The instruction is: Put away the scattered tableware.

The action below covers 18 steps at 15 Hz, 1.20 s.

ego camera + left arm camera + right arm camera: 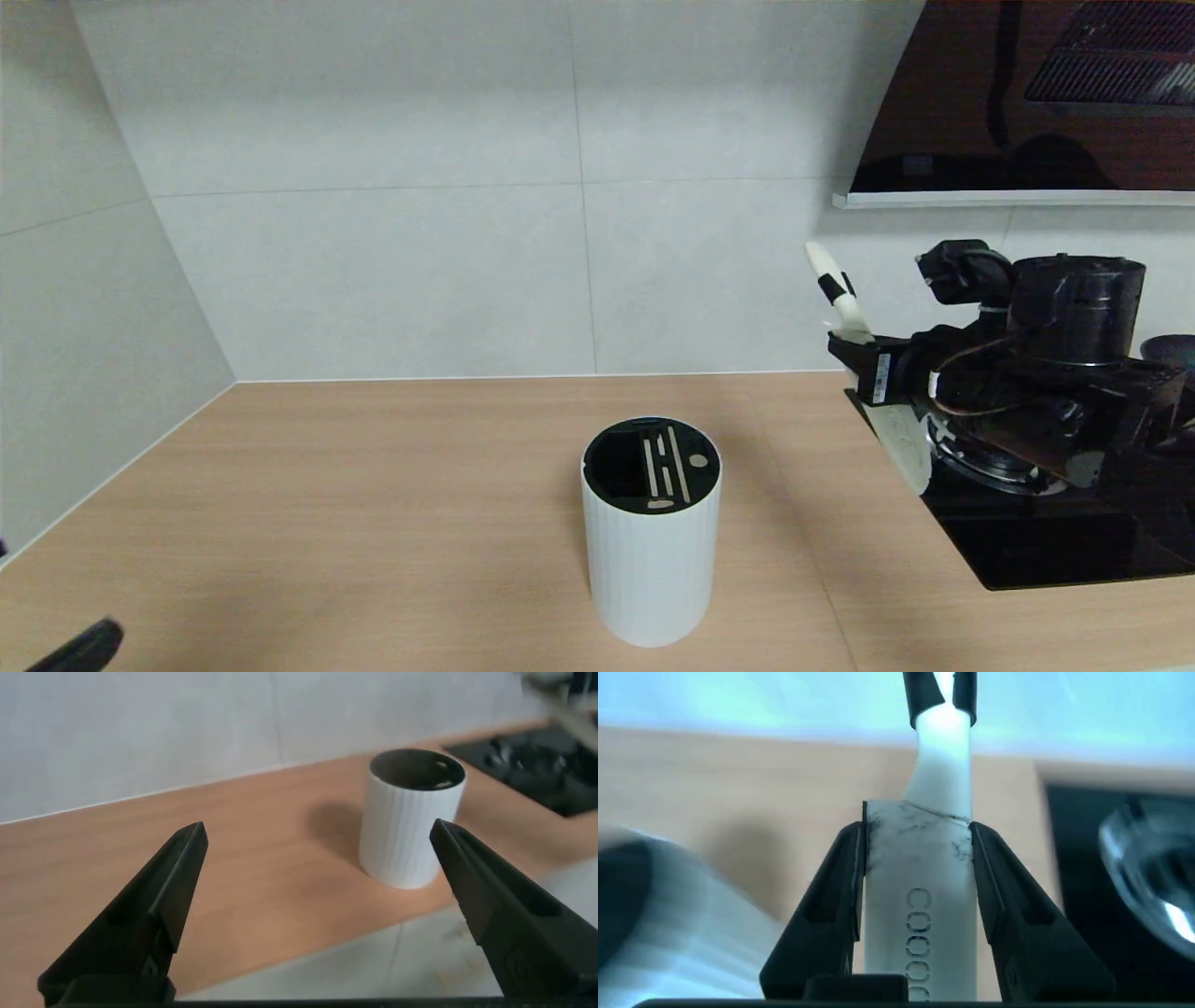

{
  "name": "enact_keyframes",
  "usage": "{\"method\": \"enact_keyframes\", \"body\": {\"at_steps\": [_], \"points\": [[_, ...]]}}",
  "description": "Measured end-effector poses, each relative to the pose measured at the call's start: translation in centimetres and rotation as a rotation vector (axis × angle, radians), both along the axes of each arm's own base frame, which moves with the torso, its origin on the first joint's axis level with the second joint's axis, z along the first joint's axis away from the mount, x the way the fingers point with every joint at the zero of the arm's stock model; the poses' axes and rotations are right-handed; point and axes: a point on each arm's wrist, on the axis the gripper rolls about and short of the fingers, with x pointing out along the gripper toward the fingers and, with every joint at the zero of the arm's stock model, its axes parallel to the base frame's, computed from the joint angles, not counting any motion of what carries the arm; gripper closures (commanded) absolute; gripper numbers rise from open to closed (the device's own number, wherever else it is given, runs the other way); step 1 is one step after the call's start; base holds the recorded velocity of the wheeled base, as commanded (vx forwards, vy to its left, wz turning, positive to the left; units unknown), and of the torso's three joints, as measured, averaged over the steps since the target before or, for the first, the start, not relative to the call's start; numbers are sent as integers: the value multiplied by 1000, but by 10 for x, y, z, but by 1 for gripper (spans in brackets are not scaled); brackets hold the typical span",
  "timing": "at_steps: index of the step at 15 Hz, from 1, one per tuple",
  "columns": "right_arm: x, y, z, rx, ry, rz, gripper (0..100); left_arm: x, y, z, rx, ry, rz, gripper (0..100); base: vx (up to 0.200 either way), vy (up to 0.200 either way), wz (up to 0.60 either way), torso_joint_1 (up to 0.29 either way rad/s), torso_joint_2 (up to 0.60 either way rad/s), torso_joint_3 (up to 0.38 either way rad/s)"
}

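One holder (651, 560) mid-counter | right fingers (836, 915) clamp utensil (845, 303) over cooktop (1055, 551) edge

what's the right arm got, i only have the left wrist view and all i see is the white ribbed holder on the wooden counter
Observer: The right gripper has its jaws shut on a long white utensil with black bands on its handle, clamped on the flat white part.
Operator: where's that relative to the holder
Observer: In the head view the utensil is off to the robot's right of the white ribbed cylindrical holder, not touching it. It sits tilted at the left edge of the black glass hob, with the handle end up.
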Motion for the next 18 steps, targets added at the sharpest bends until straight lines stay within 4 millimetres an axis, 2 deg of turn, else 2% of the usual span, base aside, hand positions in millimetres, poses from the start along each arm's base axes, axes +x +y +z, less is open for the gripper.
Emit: {"method": "enact_keyframes", "body": {"at_steps": [2, 4, 6, 9, 12, 18], "points": [[-13, 19, 13, 18, -39, 72, 100, 41, -2, 20, 11, 62, -35, 0, 0, 0, 0, 0, 0, 0], [-26, 44, 26, 40, -75, 163, 100, 81, -14, 33, -53, 93, -114, 0, 0, 0, 0, 0, 0, 0], [-43, 68, 32, 53, -94, 229, 100, 114, -42, 38, -193, 132, -205, 0, 0, 0, 0, 0, 0, 0], [-74, 99, 28, 44, -84, 298, 100, 152, -88, 32, -404, 210, -290, 0, 0, 0, 0, 0, 0, 0], [-101, 121, 25, 41, -75, 369, 100, 170, -119, 22, -554, 268, -345, 0, 0, 0, 0, 0, 0, 0], [-125, 149, 10, 47, -26, 465, 100, 171, -141, 7, -564, 265, -425, 0, 0, 0, 0, 0, 0, 0]]}}
